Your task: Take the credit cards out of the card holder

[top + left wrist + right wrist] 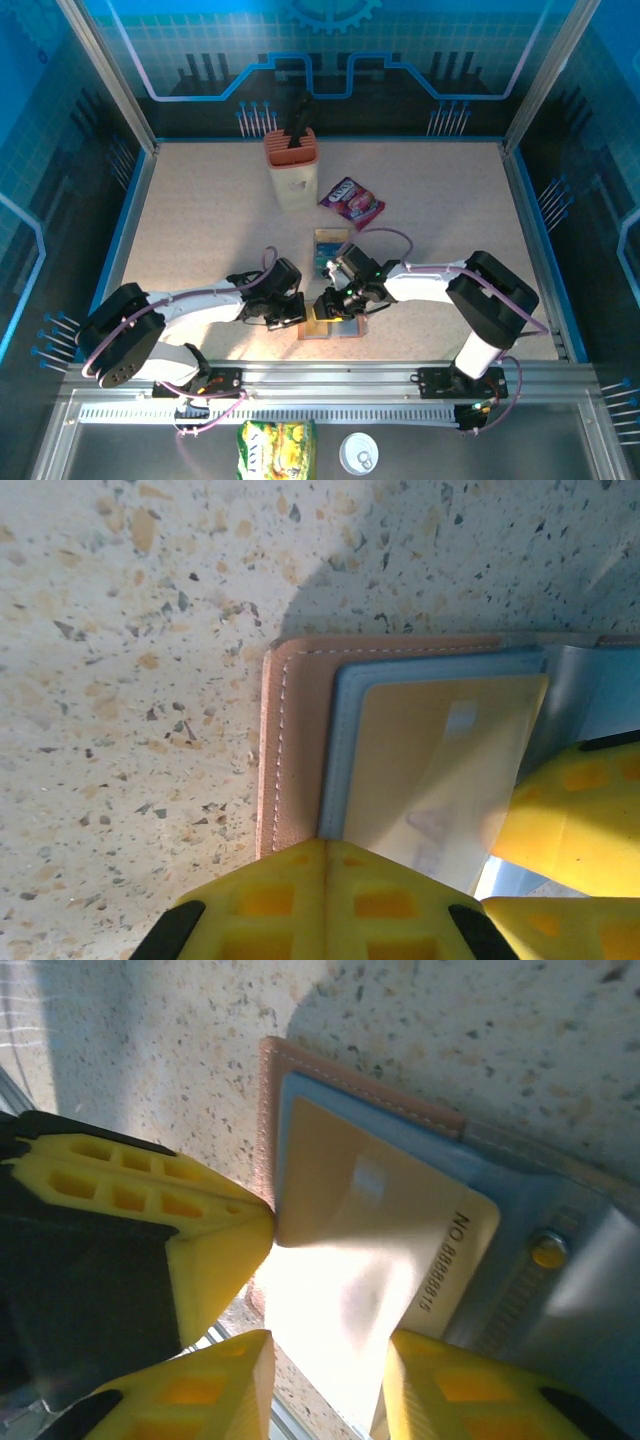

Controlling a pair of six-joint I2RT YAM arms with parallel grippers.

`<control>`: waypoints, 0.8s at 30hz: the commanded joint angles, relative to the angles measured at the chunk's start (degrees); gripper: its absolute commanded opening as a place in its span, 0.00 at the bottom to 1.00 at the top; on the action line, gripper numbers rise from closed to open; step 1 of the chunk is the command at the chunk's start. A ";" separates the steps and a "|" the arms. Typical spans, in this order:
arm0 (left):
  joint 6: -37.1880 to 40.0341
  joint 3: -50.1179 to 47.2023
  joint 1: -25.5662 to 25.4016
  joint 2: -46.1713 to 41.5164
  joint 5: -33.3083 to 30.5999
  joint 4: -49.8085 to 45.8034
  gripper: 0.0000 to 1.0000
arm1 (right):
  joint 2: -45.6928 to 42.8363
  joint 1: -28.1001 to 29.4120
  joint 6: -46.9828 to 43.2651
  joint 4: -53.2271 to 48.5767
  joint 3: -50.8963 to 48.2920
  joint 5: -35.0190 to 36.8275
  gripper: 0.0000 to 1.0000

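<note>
Card holder open, blue-grey sleeve — yellowish card inside

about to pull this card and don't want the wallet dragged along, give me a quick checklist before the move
1. left gripper shut, tips pressing down on the salmon-brown leather card holder: ok
2. pale yellow plastic card lying between the fingers of the right gripper: ok
3. right gripper's hold on that card firm: cannot tell
4. room between the grippers: not ok, a left finger sits right at the card's corner and may snag it
5. teal rectangular card with an orange band lying apart from the holder: ok
</note>
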 commanded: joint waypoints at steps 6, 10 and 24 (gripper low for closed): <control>1.16 -1.14 -0.38 -1.73 -1.28 -3.04 0.00 | 1.16 -0.02 1.32 2.51 -0.51 -2.07 0.32; 1.48 -1.05 -0.29 -1.59 -1.14 -3.11 0.00 | 0.08 -0.11 -1.83 -5.08 0.51 2.53 0.36; 1.68 -0.63 -0.30 -1.10 -1.12 -2.80 0.00 | -2.51 -0.09 -2.88 -6.81 1.57 3.23 0.37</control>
